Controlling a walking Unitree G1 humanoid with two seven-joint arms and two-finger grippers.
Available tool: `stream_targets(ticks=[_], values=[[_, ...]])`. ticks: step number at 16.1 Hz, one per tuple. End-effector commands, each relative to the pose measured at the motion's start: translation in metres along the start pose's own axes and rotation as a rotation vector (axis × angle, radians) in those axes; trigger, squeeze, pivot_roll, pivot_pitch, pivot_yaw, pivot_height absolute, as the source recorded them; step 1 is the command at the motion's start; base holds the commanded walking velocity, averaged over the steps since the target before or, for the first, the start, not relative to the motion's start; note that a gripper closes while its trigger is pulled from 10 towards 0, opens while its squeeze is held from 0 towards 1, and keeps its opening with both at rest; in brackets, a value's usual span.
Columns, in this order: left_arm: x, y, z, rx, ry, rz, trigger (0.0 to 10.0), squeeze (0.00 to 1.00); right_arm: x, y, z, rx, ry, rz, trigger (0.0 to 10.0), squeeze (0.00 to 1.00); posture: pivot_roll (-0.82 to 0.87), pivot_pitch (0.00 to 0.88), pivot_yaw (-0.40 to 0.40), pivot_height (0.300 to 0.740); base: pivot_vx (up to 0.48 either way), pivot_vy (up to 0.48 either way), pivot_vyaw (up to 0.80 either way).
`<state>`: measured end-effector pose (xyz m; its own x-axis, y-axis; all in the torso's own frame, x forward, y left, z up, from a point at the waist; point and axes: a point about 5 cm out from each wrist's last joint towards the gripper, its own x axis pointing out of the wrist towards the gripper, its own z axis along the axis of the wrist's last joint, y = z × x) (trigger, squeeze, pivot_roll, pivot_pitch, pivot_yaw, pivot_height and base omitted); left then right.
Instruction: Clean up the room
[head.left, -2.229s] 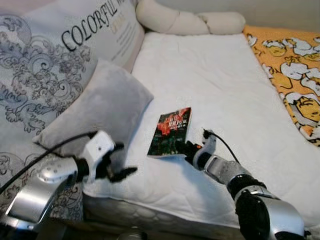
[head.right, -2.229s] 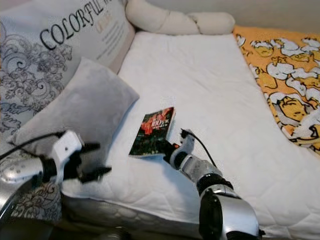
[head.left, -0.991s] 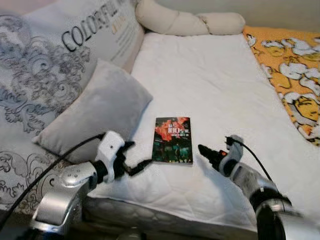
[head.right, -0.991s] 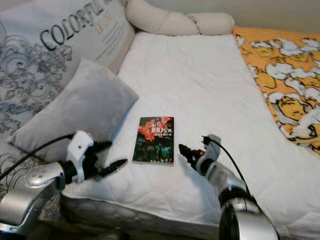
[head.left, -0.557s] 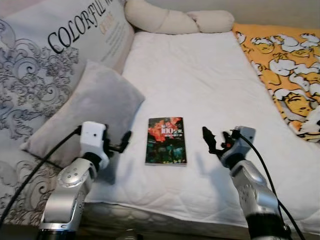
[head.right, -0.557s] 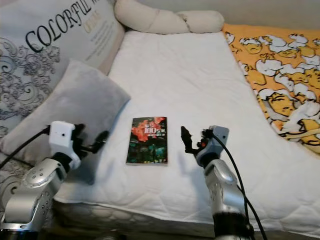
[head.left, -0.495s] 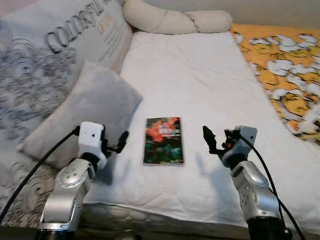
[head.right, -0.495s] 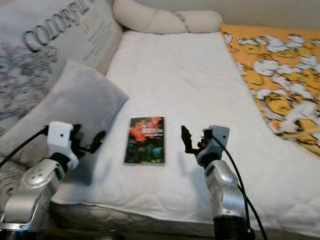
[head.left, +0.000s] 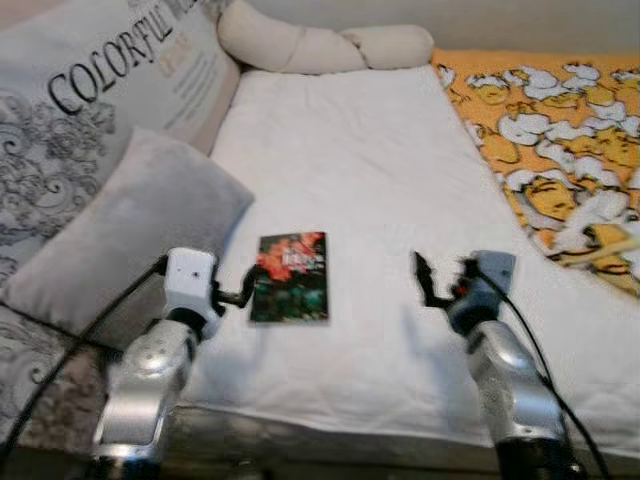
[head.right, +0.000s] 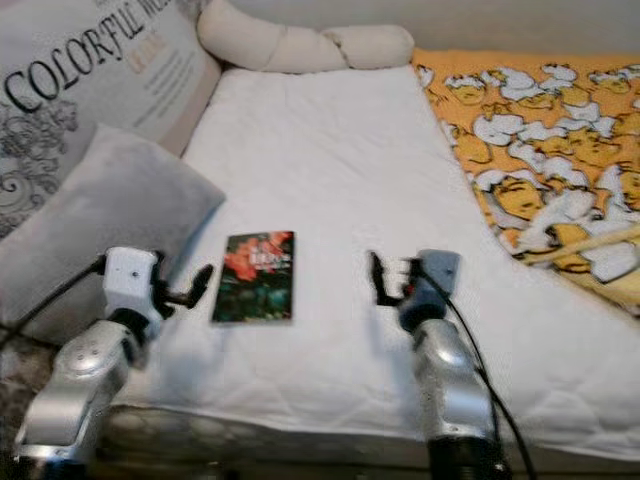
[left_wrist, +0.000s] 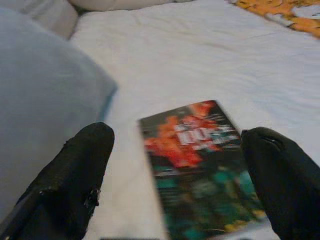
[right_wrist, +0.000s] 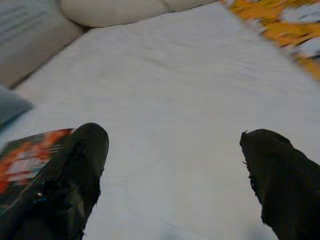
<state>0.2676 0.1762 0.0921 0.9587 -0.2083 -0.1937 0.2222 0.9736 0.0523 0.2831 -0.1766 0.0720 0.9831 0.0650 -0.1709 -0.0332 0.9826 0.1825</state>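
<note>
A small book (head.left: 290, 277) with a dark green and red cover lies flat on the white mattress (head.left: 360, 150), near its front edge. My left gripper (head.left: 236, 296) is open just left of the book, its fingertips close to the book's left edge. In the left wrist view the book (left_wrist: 200, 150) lies ahead between the two black fingers (left_wrist: 75, 175). My right gripper (head.left: 424, 281) stands open a hand's width right of the book, with nothing between its fingers. The right wrist view shows the book's corner (right_wrist: 25, 155) off to one side.
A grey cushion (head.left: 125, 230) leans on a large printed pillow (head.left: 80, 110) to the left. A cream bolster (head.left: 320, 45) lies along the head of the bed. An orange patterned blanket (head.left: 550, 150) covers the right side. The mattress edge runs just below my arms.
The whole view has shifted. The book, tipped up at my right gripper 2.2 s ago, now lies flat. That gripper has drawn off to the right; the left gripper has come up beside the book.
</note>
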Motion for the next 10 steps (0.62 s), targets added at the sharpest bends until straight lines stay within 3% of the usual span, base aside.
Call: stream_targets(ticks=[1,10], values=[[-0.001,0.0081,0.002,0.03,-0.002,0.031,10.0,0.0,0.0031,0.009,0.0049,-0.008,-0.014,0.028,10.0,0.48,0.07,0.0,0.026,0.74,0.0,-0.292,0.0],[0.0006,0.0111,0.0039,0.043,-0.008,0.034,10.0,0.0,0.0032,0.004,-0.0036,-0.048,0.023,-0.022,10.0,0.49,0.07,0.0,0.033,0.74,0.0,-0.292,0.0]])
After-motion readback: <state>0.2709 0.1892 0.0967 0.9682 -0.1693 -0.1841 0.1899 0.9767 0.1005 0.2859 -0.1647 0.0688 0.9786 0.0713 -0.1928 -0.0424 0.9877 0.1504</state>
